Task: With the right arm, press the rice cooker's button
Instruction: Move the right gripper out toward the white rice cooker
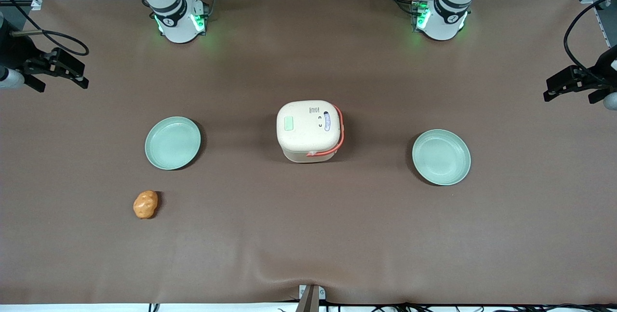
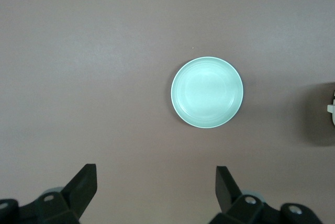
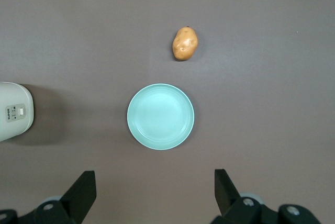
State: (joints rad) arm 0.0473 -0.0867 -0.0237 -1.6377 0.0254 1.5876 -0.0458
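We see the brown table (image 1: pixel 308 235), with the rice cooker (image 1: pixel 308 131) at its middle, lid closed, flanked by two green plates: one (image 1: pixel 172 142) toward the working arm's end, one (image 1: pixel 441 156) toward the parked arm's. A potato (image 1: pixel 145 204) lies nearer the front camera than the first plate. The right arm's gripper (image 3: pixel 155 190), fingers spread and holding nothing, hangs high at the table's edge, well apart from the cooker; we judge the approach not yet begun. The button (image 1: pixel 288 123) sits on the lid, unobstructed.
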